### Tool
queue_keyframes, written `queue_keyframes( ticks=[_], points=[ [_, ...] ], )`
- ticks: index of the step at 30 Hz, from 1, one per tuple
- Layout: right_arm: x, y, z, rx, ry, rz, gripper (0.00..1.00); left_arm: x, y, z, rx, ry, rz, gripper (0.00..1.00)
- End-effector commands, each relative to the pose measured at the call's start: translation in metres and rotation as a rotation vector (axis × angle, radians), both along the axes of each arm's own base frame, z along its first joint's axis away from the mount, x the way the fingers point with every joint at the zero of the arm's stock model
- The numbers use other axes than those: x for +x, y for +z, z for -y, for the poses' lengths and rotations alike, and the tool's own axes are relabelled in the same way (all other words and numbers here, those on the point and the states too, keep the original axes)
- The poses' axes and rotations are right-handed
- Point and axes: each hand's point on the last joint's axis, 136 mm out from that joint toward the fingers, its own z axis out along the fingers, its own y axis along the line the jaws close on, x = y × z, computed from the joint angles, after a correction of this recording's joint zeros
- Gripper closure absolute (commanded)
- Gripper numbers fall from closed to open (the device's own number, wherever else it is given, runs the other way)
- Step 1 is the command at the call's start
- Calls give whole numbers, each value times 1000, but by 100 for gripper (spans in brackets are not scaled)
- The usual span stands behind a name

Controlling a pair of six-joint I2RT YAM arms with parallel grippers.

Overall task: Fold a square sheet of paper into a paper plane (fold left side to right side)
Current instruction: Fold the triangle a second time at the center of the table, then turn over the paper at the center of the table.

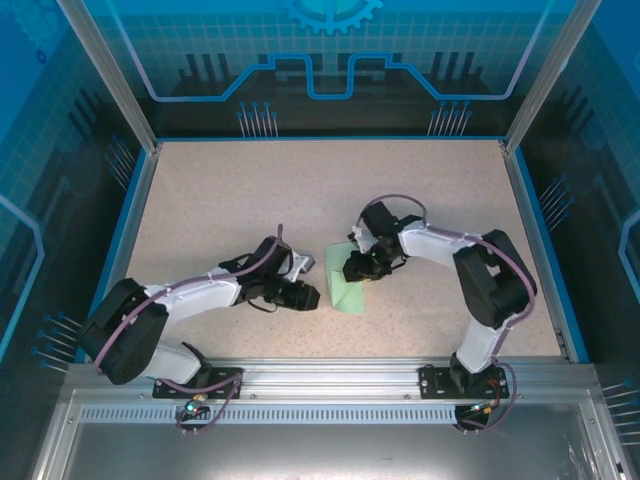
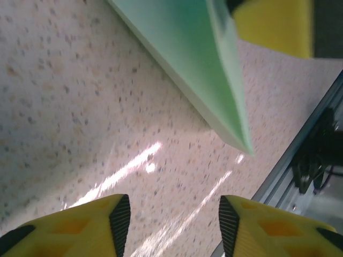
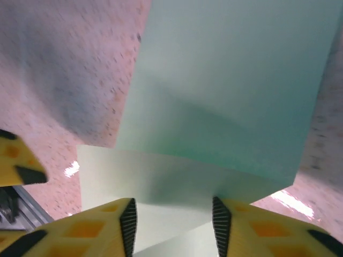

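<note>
The pale mint-green sheet of paper [image 1: 345, 290] lies on the speckled table between the two arms, partly folded, with one flap raised. My right gripper [image 1: 356, 268] hovers over its upper part. In the right wrist view the right gripper [image 3: 173, 225] is open, and a pale flap of the paper [image 3: 214, 96] curls up between its fingers. My left gripper [image 1: 308, 297] sits just left of the paper, apart from it. The left wrist view shows the left gripper [image 2: 174, 222] open over bare table, with the paper's pointed corner [image 2: 214, 80] ahead of it.
The speckled beige table [image 1: 250, 200] has blue side rails and a metal rail [image 1: 330, 375] along its near edge. A yellow finger of the right gripper [image 2: 276, 24] stands right behind the paper in the left wrist view.
</note>
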Motion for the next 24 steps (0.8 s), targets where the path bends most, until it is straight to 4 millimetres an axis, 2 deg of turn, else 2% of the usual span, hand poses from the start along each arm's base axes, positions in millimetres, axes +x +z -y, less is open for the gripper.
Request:
queue_keyframes(
  ticks=[1,4,5,7,11,16,22,24],
  points=[
    [6,11,23,-17,-75,68,46,22,15,13,-82,48,24,46],
    [2,14,38,-3,-115,77,40,33,16,25,-108,38,12,41],
    [-5,8,43,-4,-119,64,38,36,15,29,-118,30,6,40],
    [-10,9,45,22,-113,64,35,40,13,34,-134,27,-5,39],
    [-18,11,39,73,-83,52,36,44,10,34,-126,44,1,40],
    [-20,7,43,55,-88,51,35,42,1,27,-78,57,-6,38],
    [-21,7,40,71,-82,42,35,40,3,39,-133,5,-27,45],
    [-22,6,39,80,-81,35,34,41,-2,41,-118,-2,-36,48]
  ],
)
